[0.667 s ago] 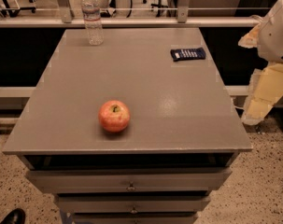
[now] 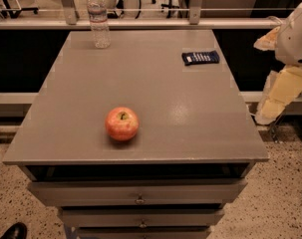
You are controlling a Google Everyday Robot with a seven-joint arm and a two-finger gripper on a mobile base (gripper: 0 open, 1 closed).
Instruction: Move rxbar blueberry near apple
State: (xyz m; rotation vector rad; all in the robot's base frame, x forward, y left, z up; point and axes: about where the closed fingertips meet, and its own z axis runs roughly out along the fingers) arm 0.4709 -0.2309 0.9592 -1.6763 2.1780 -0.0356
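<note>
The apple (image 2: pixel 122 124) is red-orange with a yellowish stem dimple and sits near the front of the grey table top (image 2: pixel 155 78), left of centre. The rxbar blueberry (image 2: pixel 200 58), a flat dark navy wrapper with pale lettering, lies flat at the far right of the table. My arm, with white and cream-coloured parts, hangs at the right edge of the view, off the table's right side. The gripper (image 2: pixel 270 108) is at its lower end, well above the level of the table top. It is well apart from the bar and the apple.
A clear plastic water bottle (image 2: pixel 98 19) stands upright at the far left corner of the table. Drawers (image 2: pixel 139 193) run below the front edge. A rail with posts (image 2: pixel 140 10) runs behind the table. A dark shoe (image 2: pixel 11 230) shows at the bottom left on the speckled floor.
</note>
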